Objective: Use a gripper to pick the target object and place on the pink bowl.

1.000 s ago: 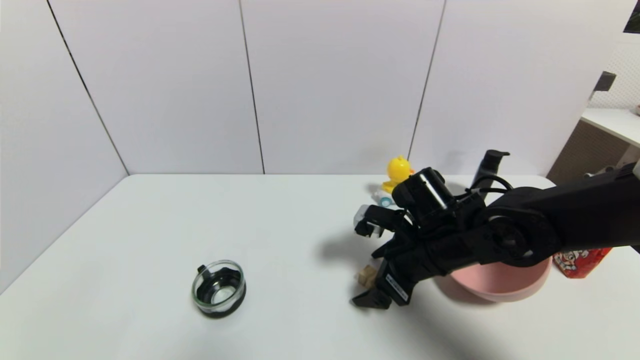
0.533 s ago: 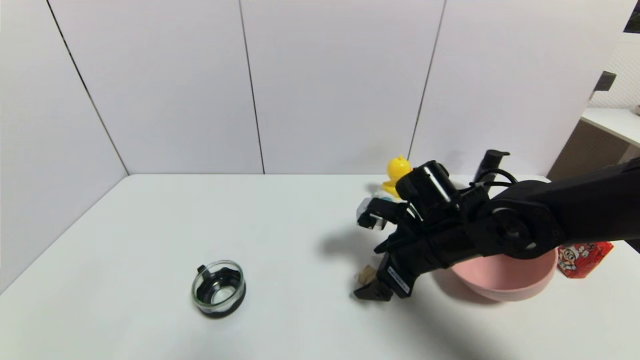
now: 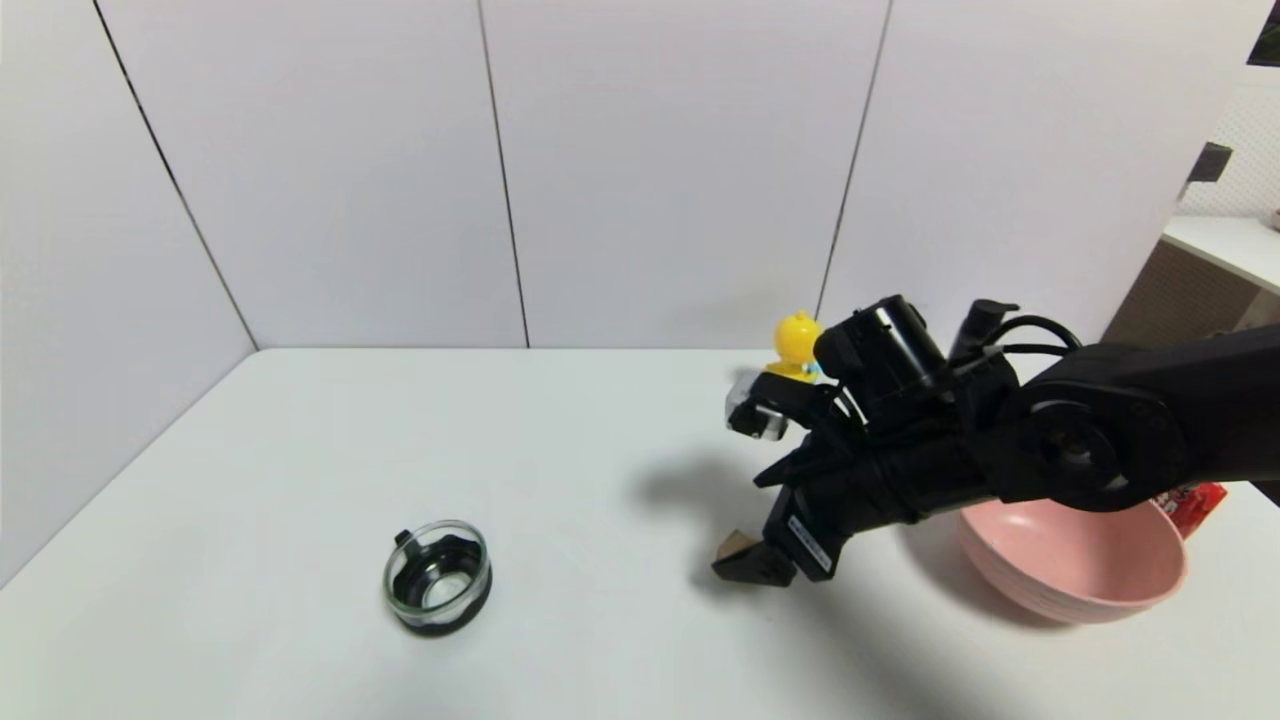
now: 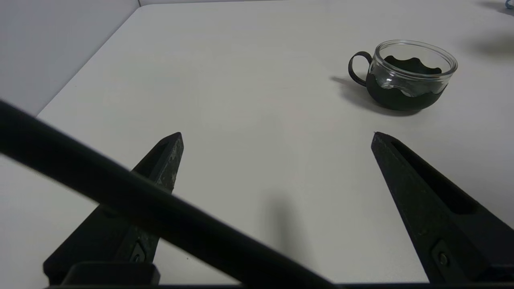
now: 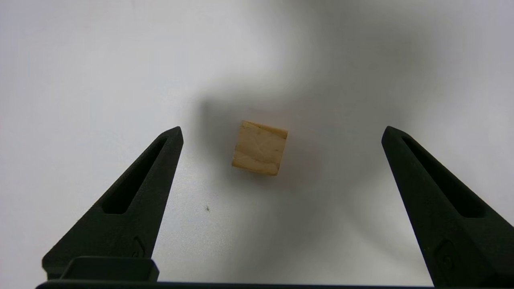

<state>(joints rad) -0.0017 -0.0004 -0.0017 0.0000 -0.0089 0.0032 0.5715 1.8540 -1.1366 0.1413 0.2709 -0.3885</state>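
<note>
The right gripper [image 5: 281, 130] hangs above the cube [image 5: 260, 147], with its two fingers spread wide apart and nothing between them but the cube lying on the table [image 3: 300, 480]. In the right wrist view the cube sits free, a little nearer to one finger than to the other, and neither finger touches it. In the head view the cube [image 3: 737, 542] is almost hidden behind the gripper [image 3: 765, 565]; only a tan corner shows near the middle of the table, toward the front edge. Compared with one second ago, the right arm has risen and drawn a little toward the right side, and the bowl [image 3: 1075, 555], which the arm covered only in part, has itself shifted to the right and now shows nearly whole near the front right corner, and it is empty. The cube has stayed at the same place on the table. I judge that the grasp is not yet made: the gripper is lined up over the cube but has to go down and close before any carrying can begin. The bowl is near, so the carry will be short. The left gripper [image 4: 277, 134] is parked at the left side of the table, its fingers also wide apart, and it holds nothing; the glass cup [image 4: 405, 76] stands ahead of it. The yellow duck [image 3: 797, 340] stands near the back edge, behind the right arm.
</note>
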